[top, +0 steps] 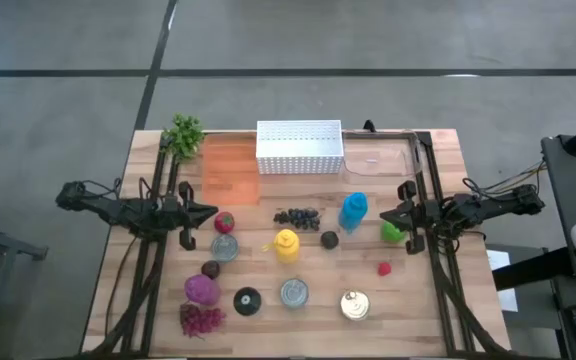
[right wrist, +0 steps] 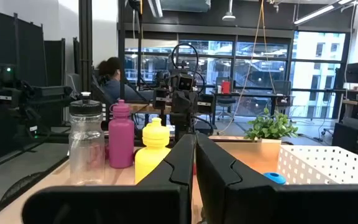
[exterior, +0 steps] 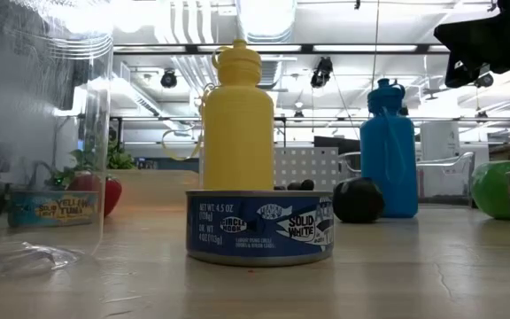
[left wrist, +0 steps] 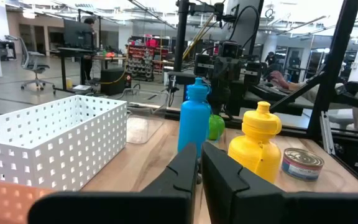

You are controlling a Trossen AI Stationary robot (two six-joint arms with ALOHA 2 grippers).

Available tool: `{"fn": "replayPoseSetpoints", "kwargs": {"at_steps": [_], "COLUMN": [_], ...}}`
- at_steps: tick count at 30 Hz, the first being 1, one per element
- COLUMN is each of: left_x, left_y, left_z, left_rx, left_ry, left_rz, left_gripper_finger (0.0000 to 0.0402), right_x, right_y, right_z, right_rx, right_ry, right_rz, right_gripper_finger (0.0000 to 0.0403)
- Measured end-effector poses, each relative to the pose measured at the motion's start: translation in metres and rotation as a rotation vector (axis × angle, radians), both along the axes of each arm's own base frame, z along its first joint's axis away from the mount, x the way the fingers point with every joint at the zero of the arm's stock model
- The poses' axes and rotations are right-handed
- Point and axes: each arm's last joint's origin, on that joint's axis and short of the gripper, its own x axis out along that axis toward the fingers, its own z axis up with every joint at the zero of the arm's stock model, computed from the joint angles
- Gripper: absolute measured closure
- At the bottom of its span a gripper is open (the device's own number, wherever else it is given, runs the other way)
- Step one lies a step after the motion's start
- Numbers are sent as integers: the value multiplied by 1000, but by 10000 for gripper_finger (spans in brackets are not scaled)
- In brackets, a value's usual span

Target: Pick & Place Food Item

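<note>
white basket (top: 299, 147) at the bench's (top: 268, 310) far edge, upright, nothing seen inside from above. just beside it on the right, clear bin (top: 380, 160), contents hard to tell. on the left, touching or nearly so, orange bin (top: 230, 170), with green plant (top: 183, 134) at its far corner.

left end effector (top: 208, 212) over the bench's left side, fingers pressed together, holding nothing, tip just beside strawberry (top: 225, 222). right end effector (top: 388, 216) over the right side, fingers together, empty, near green fruit (top: 393, 231) and blue bottle (top: 353, 212).

food items loose on the bench, none in a container: dark grapes (top: 296, 216) in the middle, dark round fruit (top: 329, 239) beside yellow bottle (top: 287, 245), small red item (top: 384, 268) toward the right, red grapes (top: 201, 319) at the near left.

tuna can (exterior: 260, 227) closed, standing flat near the front, yellow bottle behind it in the low view. other cans (top: 354, 305) upright near the front edge. magenta bottle (top: 201, 290) and clear bottle (top: 224, 248) on the left, caps on.
</note>
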Motion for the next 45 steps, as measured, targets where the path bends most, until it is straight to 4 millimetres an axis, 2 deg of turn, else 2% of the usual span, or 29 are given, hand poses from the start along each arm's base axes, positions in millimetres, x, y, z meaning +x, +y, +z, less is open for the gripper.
{"fn": "replayPoseSetpoints", "kwargs": {"at_steps": [35, 39, 45], "left_x": [0, 0, 0], "left_y": [0, 0, 0], "left_z": [0, 0, 0], "left_rx": [0, 0, 0], "left_ry": [0, 0, 0], "left_rz": [0, 0, 0], "left_gripper_finger": [374, 374, 374], "right_x": [0, -2, -11], "right_y": [0, 0, 2], "right_z": [0, 7, 28], "right_rx": [-17, -141, -215], "right_ry": [-3, -86, -338], "right_rz": [-5, -10, 82], "right_gripper_finger": [390, 390, 390]}}
